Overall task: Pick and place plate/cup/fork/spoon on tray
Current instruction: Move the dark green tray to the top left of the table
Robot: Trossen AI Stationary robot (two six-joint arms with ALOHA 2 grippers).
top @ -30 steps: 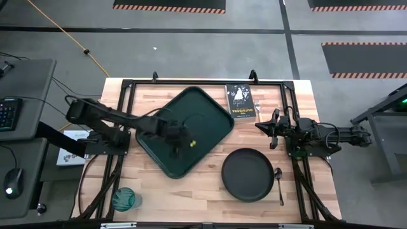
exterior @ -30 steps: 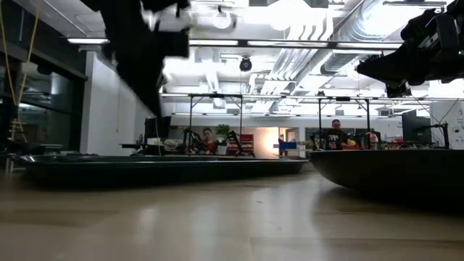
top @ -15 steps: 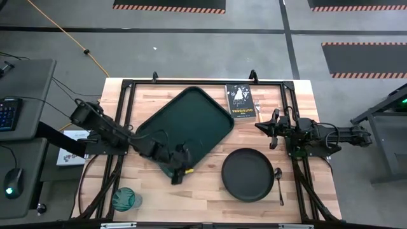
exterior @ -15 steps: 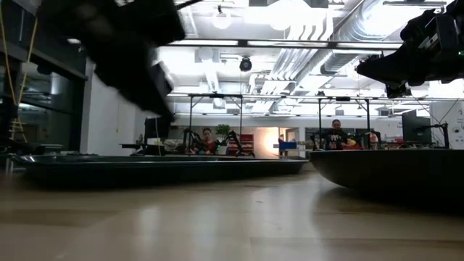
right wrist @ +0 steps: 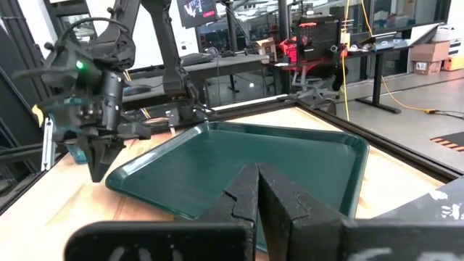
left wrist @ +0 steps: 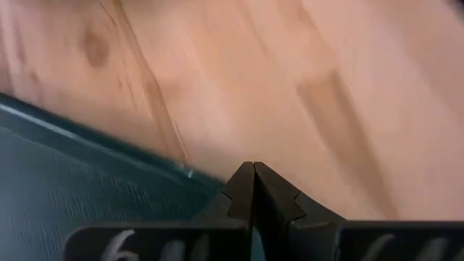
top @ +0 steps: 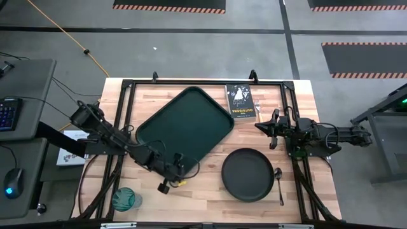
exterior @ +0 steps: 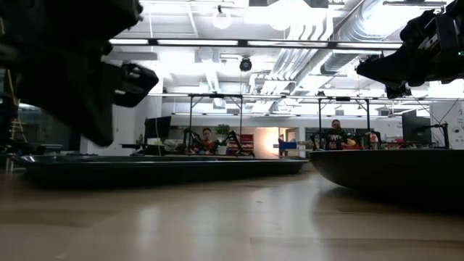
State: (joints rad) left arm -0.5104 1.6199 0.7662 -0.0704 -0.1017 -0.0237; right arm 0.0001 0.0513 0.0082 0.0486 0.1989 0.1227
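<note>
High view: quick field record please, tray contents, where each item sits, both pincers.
tray: nothing on it
plate: on table, right of tray
spoon: on table, right of plate
fork: beside the book, far side
cup: near left corner of table
left pincer: shut, empty, just off tray's near corner
right pincer: shut, empty, waiting at table's right side
</note>
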